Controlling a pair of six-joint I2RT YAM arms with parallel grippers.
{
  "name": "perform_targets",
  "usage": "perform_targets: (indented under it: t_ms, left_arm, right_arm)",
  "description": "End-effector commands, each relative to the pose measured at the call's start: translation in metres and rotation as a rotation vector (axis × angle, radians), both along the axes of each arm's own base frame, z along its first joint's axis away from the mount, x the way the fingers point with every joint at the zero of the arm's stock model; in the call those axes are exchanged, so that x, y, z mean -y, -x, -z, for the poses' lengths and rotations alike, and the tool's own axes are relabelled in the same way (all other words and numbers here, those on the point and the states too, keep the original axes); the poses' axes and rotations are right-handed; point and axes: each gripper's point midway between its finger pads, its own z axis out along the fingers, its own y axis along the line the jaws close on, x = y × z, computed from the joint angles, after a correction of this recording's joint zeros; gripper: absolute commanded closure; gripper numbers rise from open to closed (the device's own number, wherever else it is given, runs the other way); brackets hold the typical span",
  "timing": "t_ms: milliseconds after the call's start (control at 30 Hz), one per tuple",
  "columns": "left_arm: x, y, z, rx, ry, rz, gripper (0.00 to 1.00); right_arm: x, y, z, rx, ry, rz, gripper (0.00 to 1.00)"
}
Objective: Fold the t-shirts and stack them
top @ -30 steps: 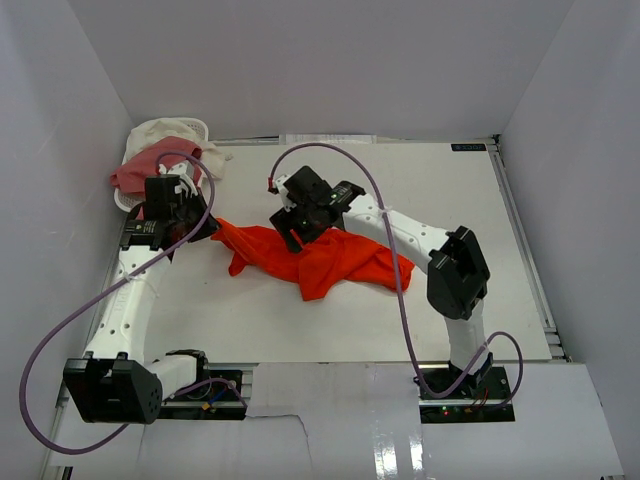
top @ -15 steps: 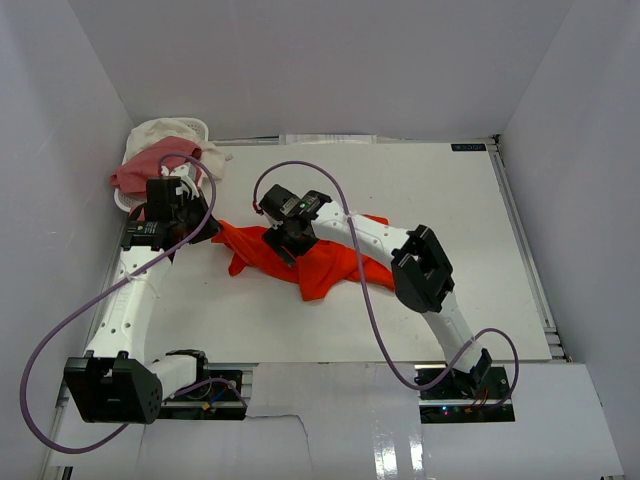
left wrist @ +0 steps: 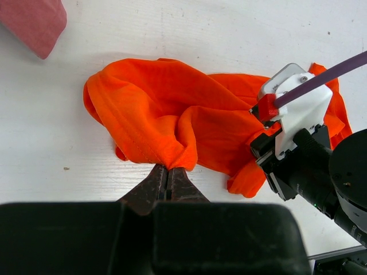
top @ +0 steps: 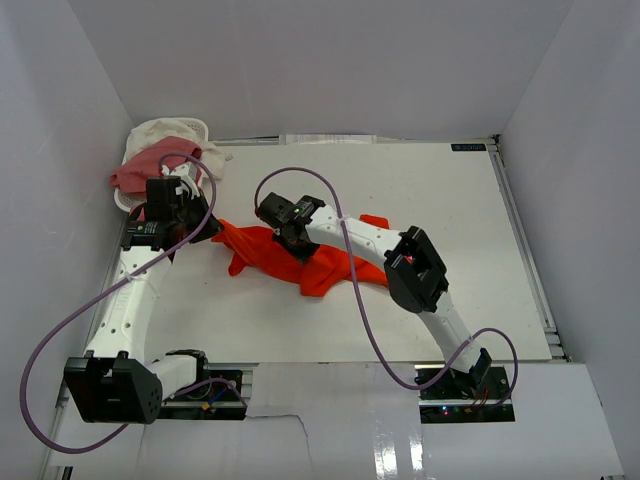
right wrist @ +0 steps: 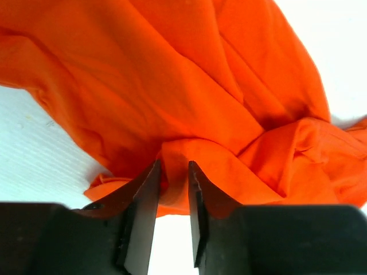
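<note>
Wrist views show what the overhead hides. Left gripper [left wrist: 168, 172] clamps the orange-red t-shirt [left wrist: 172, 114]; right gripper [right wrist: 174, 172] seemingly pinches its fold.

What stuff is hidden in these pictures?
- Top view: basket mostly buried under the pink shirt and white shirt.
- Top view: right gripper too small to show its fingertips.
- Left wrist view: pink shirt cut off by the corner.
- Right wrist view: orange shirt runs off the frame.

Legible text: none. Item: one small dark label [top: 468, 147] on the worktop's [top: 450, 200] far edge, its print too small to read.
</note>
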Motion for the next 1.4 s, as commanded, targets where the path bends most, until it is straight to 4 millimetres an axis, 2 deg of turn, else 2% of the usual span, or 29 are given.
perform_targets:
  t_ms: [0, 133, 167, 233, 267, 333, 367, 400, 433, 467, 533, 567, 600, 633, 667, 700, 733, 767, 800, 833, 867, 967, 1033, 1133, 1233, 1333, 1367]
  left_arm:
    - [0.002, -0.003, -0.009, 0.042, 0.008, 0.018, 1.00]
    - [0.002, -0.002, -0.009, 0.044, 0.007, 0.019, 1.00]
    - [0.002, -0.001, -0.009, 0.042, 0.008, 0.020, 1.00]
    - [0.002, -0.001, -0.010, 0.044, 0.009, 0.021, 1.00]
    - [0.002, -0.001, -0.010, 0.045, 0.009, 0.021, 1.00]
    - [0.002, 0.000, -0.011, 0.048, 0.010, 0.022, 1.00]
    - [0.002, 0.000, -0.011, 0.048, 0.009, 0.021, 1.00]
    - [0.002, 0.000, -0.012, 0.053, 0.008, 0.020, 1.00]
    - [0.002, 0.001, -0.012, 0.053, 0.007, 0.021, 1.00]
    - [0.002, 0.001, -0.012, 0.053, 0.007, 0.021, 1.00]
    - [0.001, 0.002, -0.012, 0.053, 0.005, 0.019, 1.00]
    - [0.001, 0.002, -0.012, 0.055, 0.006, 0.020, 1.00]
    - [0.002, 0.002, -0.011, 0.052, 0.006, 0.022, 1.00]
    - [0.002, 0.003, -0.011, 0.051, 0.008, 0.024, 1.00]
    - [0.002, 0.003, -0.011, 0.050, 0.010, 0.025, 1.00]
    - [0.003, 0.003, -0.010, 0.050, 0.013, 0.026, 1.00]
    - [0.003, 0.003, -0.010, 0.050, 0.011, 0.026, 1.00]
    - [0.003, 0.003, -0.010, 0.051, 0.012, 0.025, 1.00]
    - [0.003, 0.003, -0.010, 0.052, 0.011, 0.026, 1.00]
    - [0.002, 0.003, -0.009, 0.050, 0.011, 0.024, 1.00]
    - [0.003, 0.003, -0.009, 0.052, 0.013, 0.028, 1.00]
    - [0.004, 0.003, -0.009, 0.053, 0.016, 0.029, 1.00]
    - [0.004, 0.004, -0.009, 0.051, 0.016, 0.029, 1.00]
    - [0.003, 0.004, -0.011, 0.057, 0.008, 0.030, 1.00]
    - [0.003, 0.003, -0.011, 0.057, 0.010, 0.032, 1.00]
    - [0.004, 0.003, -0.011, 0.054, 0.013, 0.034, 1.00]
    - [0.004, 0.002, -0.012, 0.056, 0.012, 0.034, 1.00]
  right_arm:
    - [0.004, -0.009, -0.021, 0.068, 0.002, 0.036, 0.76]
    - [0.014, -0.008, -0.034, 0.098, 0.002, 0.067, 0.89]
    - [0.016, -0.007, -0.042, 0.109, -0.014, 0.082, 0.92]
    - [0.025, -0.002, -0.043, 0.106, -0.005, 0.099, 0.92]
    - [0.027, 0.000, -0.054, 0.116, -0.035, 0.128, 0.92]
    - [0.034, 0.003, -0.061, 0.132, -0.061, 0.175, 0.92]
    - [0.041, 0.011, -0.066, 0.138, -0.112, 0.230, 0.92]
    - [0.045, 0.018, -0.086, 0.159, -0.189, 0.264, 0.92]
    - [0.050, 0.025, -0.089, 0.164, -0.227, 0.316, 0.92]
    - [0.064, 0.037, -0.067, 0.151, -0.219, 0.371, 0.92]
    - [0.068, 0.060, -0.058, 0.115, -0.328, 0.479, 0.92]
    - [0.073, 0.071, -0.070, 0.103, -0.420, 0.524, 0.92]
    - [0.076, 0.093, -0.039, 0.032, -0.458, 0.530, 0.92]
    - [0.074, 0.105, -0.045, -0.009, -0.573, 0.589, 0.92]
    - [0.076, 0.115, -0.035, -0.051, -0.612, 0.629, 0.92]
    - [0.087, 0.140, -0.003, -0.100, -0.586, 0.631, 0.92]
    - [0.065, 0.148, -0.012, -0.154, -0.701, 0.617, 0.90]
    - [0.062, 0.157, -0.007, -0.175, -0.697, 0.612, 0.84]
    - [0.048, 0.171, -0.012, -0.193, -0.704, 0.553, 0.75]
    - [0.043, 0.175, -0.007, -0.181, -0.652, 0.511, 0.67]
    - [0.042, 0.176, -0.009, -0.160, -0.611, 0.504, 0.56]
    - [0.032, 0.165, -0.030, -0.015, -0.503, 0.446, 0.52]
    - [0.025, 0.158, -0.040, 0.014, -0.480, 0.422, 0.52]
    - [0.022, 0.150, -0.046, 0.064, -0.448, 0.372, 0.52]
    - [0.036, 0.135, -0.051, 0.162, -0.366, 0.373, 0.55]
    - [0.045, 0.129, -0.048, 0.187, -0.298, 0.370, 0.57]
    - [0.056, 0.128, -0.044, 0.190, -0.245, 0.380, 0.57]
